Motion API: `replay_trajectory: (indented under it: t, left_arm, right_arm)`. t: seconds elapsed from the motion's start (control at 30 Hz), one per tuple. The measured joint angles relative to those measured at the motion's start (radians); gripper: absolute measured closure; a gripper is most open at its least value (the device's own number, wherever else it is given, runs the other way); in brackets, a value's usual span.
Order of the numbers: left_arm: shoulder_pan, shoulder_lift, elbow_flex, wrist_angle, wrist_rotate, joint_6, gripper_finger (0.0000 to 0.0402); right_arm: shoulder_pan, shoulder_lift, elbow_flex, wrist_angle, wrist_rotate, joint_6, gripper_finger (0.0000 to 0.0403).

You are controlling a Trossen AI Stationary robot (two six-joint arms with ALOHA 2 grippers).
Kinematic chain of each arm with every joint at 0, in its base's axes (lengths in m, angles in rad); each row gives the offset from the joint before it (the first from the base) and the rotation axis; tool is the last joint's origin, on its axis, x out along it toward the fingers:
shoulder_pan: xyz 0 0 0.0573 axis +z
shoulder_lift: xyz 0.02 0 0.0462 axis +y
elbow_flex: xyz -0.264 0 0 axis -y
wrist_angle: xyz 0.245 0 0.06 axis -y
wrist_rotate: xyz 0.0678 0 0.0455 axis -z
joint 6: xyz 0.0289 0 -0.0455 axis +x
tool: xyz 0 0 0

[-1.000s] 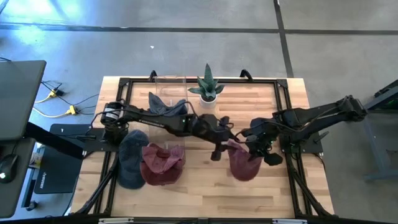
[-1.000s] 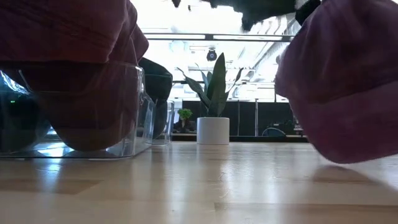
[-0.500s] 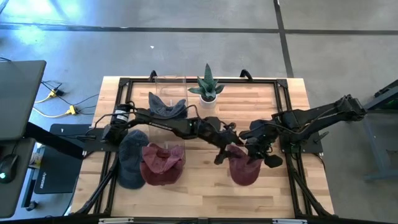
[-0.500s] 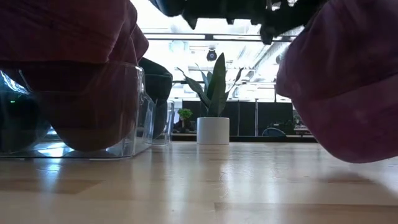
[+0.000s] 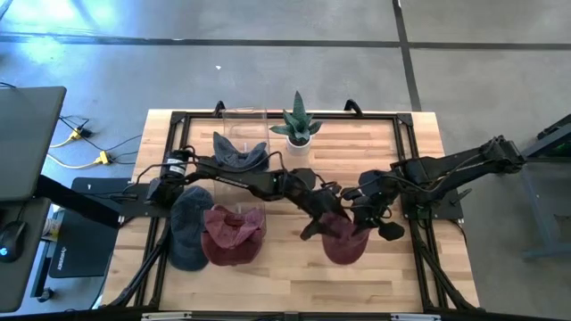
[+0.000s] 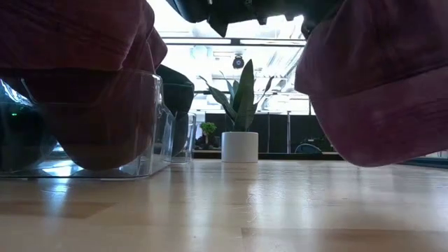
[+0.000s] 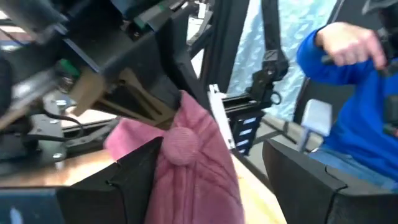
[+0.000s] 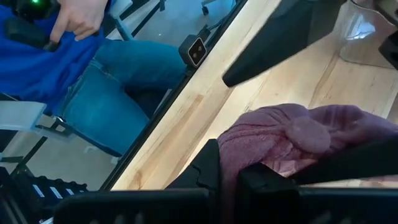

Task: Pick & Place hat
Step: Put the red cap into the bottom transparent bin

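Maroon hat [image 5: 343, 242] pinched in right gripper [image 5: 364, 223] fingers – left gripper [image 5: 314, 223] fingers spread wide beside it

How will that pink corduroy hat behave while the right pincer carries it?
Probably floppy: the pink corduroy hat bunches and folds where the right pincer is shut on it. Likely light, since in the low view it hangs clear of the table from one pinch. Its ribbed fabric seems unlikely to slip.

My left arm reaches far across the bench toward my right side. Its left pincer [image 5: 314, 228] has its two dark fingers [image 7: 134, 177] spread wide apart. My right arm comes in from the other side, and my right pincer [image 5: 363, 217] is squeezed tight.
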State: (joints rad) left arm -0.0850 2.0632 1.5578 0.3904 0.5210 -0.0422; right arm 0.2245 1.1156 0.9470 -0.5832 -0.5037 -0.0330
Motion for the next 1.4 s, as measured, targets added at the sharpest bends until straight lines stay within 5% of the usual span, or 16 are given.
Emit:
replay_trajectory:
  t: [0.37, 0.87, 1.13, 1.4]
  left_arm:
    - [0.000, 0.000, 0.000, 0.020, 0.069, -0.045, 0.0168]
    - [0.000, 0.000, 0.000, 0.026, 0.070, -0.018, 0.0387]
    - [-0.046, -0.023, 0.000, -0.028, 0.068, 0.082, 0.0398]
    - [-0.107, -0.172, -0.001, -0.340, -0.112, 0.153, 0.0400]
  right_arm:
    - [0.000, 0.003, 0.000, 0.013, -0.007, -0.002, 0.0398]
    - [0.000, 0.003, 0.000, 0.026, -0.019, 0.010, 0.0388]
    - [0.008, -0.075, 0.000, -0.080, -0.087, 0.045, 0.0309]
    - [0.074, -0.255, -0.124, -0.037, 0.057, 0.175, 0.0266]
